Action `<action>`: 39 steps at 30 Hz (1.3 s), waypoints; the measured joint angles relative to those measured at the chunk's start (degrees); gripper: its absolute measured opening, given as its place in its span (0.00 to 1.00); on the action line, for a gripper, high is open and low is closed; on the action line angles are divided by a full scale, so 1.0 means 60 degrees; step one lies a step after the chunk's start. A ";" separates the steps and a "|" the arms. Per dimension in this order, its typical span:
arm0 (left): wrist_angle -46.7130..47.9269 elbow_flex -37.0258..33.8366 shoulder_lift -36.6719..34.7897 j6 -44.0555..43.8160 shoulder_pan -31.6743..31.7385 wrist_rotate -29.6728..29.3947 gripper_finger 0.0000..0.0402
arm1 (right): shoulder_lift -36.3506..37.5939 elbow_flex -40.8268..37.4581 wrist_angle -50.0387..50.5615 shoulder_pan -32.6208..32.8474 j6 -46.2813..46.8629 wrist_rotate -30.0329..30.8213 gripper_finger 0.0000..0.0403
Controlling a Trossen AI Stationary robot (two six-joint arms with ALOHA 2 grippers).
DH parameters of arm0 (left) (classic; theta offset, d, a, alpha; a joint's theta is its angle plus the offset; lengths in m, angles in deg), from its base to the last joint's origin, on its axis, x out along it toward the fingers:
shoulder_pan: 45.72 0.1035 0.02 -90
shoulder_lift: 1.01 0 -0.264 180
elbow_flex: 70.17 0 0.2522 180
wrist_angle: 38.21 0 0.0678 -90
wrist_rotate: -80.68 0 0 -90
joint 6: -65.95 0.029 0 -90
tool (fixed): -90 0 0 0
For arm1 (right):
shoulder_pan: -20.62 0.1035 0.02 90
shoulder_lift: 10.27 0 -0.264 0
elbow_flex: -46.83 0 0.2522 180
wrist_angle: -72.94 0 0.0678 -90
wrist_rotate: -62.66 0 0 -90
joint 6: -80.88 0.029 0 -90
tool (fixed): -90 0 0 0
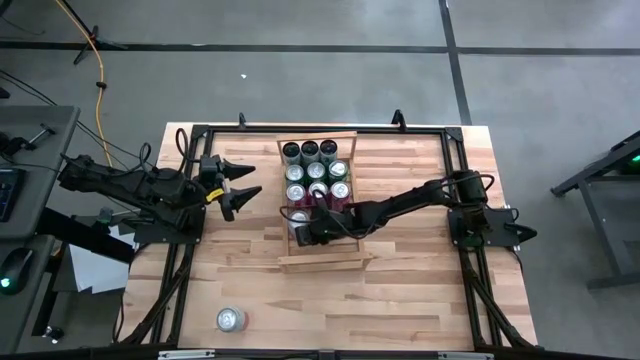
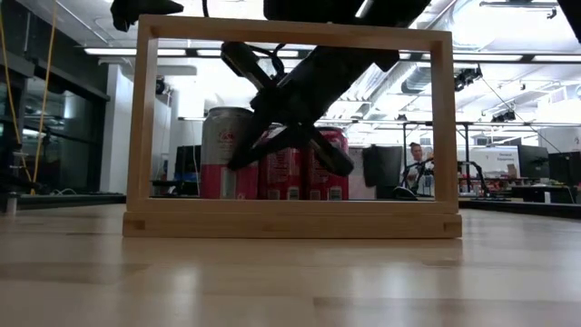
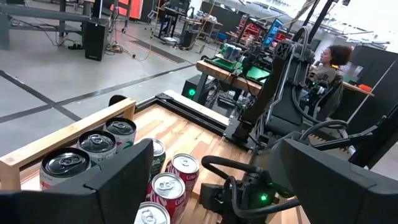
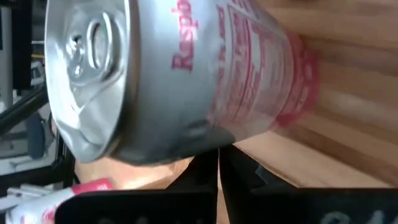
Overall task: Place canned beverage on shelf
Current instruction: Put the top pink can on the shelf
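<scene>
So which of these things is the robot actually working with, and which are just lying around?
In the job: shelf; cans in it; loose can outside it; right gripper, shut, inside the shelf; left gripper, open, beside it.
Lying about: yellow cable; white papers.

yellow cable [image 1: 98, 70] on floor | seated person [image 3: 329, 68] | monitor [image 2: 382, 169]

The setting was a robotics lab or industrial workshop with a grey concrete floor [image 1: 300, 75] marked by dark lines. Beyond the wood-plank table [image 1: 400, 290], workbenches [image 3: 236, 65] crowded with electronics and cables stood under exposed ceiling ducts [image 2: 427, 82] and strip lights. A person [image 3: 326, 68] sat at a far bench among equipment racks.
</scene>
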 joint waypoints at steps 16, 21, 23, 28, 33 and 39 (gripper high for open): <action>0.0172 0.0004 0.0000 0.0004 0.0001 -0.0208 0.85 | 0.0004 0.0007 -0.0120 -0.0213 -0.0107 0.0581 0.00; 0.0174 0.0004 0.0000 0.0004 0.0000 -0.0211 0.85 | 0.0004 0.0007 -0.0176 -0.0222 -0.0150 0.0558 0.00; 0.0173 0.0004 0.0000 0.0000 0.0000 -0.0209 0.85 | 0.0004 0.0004 -0.0193 -0.0200 -0.0303 0.0429 0.00; 0.0174 0.0004 0.0000 -0.0004 0.0000 -0.0210 0.85 | 0.0004 0.0006 -0.0066 -0.0099 -0.0627 -0.0017 0.00; 0.0174 0.0004 0.0000 -0.0004 0.0004 -0.0211 0.85 | 0.0004 0.0004 0.0081 -0.0027 -0.0638 -0.0534 0.00; 0.0174 0.0004 0.0000 0.0000 0.0002 -0.0211 0.85 | -0.0017 0.0004 0.0483 0.0175 -0.0392 -0.0300 0.00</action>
